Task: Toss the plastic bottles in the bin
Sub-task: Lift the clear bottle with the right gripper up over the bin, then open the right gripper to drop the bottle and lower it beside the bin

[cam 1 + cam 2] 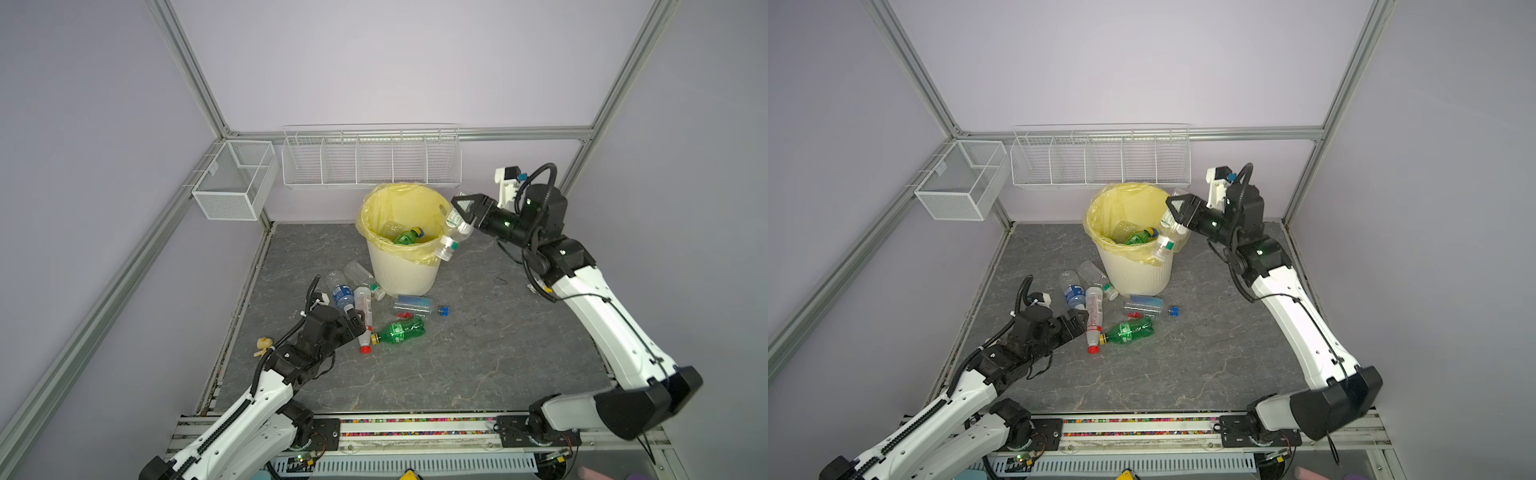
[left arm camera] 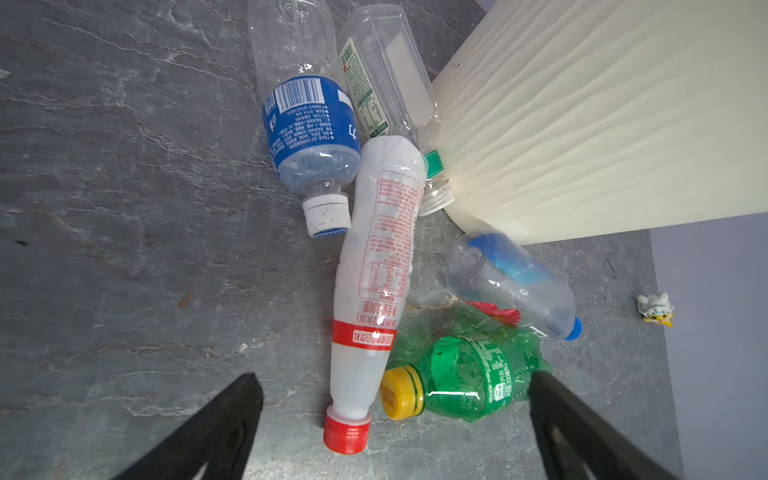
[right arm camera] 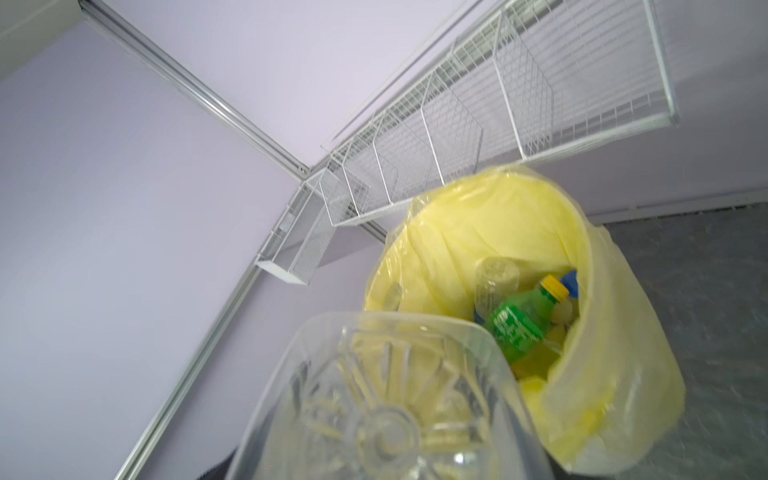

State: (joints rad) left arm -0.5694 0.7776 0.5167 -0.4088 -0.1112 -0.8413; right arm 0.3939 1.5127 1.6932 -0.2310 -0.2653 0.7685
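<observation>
right pincer clenched on clear bottle | left pincer spread wide, empty | risk: bottle's lower end seemingly outside bin rim; a release here could drop it outside

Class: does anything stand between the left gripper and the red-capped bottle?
Nothing visible does. The open left gripper points at the red-capped bottle; a green bottle lies close beside its neck.

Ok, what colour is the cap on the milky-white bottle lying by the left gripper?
The cap is red; clearest in the left wrist view.
</observation>
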